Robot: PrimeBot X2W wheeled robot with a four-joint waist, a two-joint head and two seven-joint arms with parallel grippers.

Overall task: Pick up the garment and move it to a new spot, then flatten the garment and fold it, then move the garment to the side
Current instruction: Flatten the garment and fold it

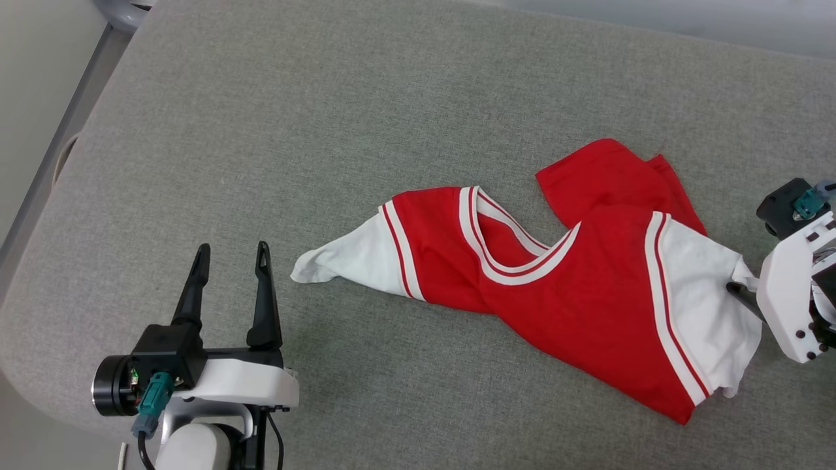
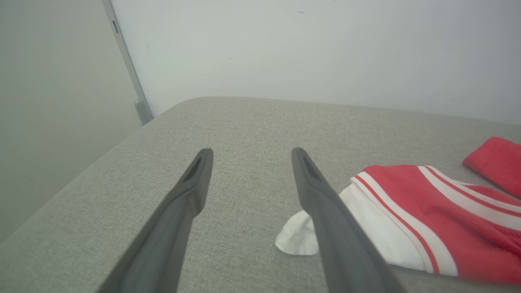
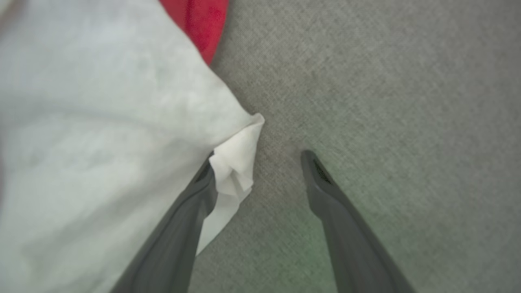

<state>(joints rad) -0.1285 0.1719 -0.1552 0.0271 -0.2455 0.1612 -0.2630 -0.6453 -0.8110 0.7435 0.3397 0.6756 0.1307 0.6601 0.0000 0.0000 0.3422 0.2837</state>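
On the grey padded table (image 1: pixel 326 130) the red shirt (image 1: pixel 555 281) lies crumpled toward the right side, and the tip of one white sleeve is near the left gripper (image 1: pixel 233 247), which stands spread wide and empty, not touching it. The right gripper (image 3: pixel 258 159) is also spread wide, with the corner of the other white sleeve lying against one finger, not pinched. Red-and-white striped trim runs along the collar and the sleeve seams.
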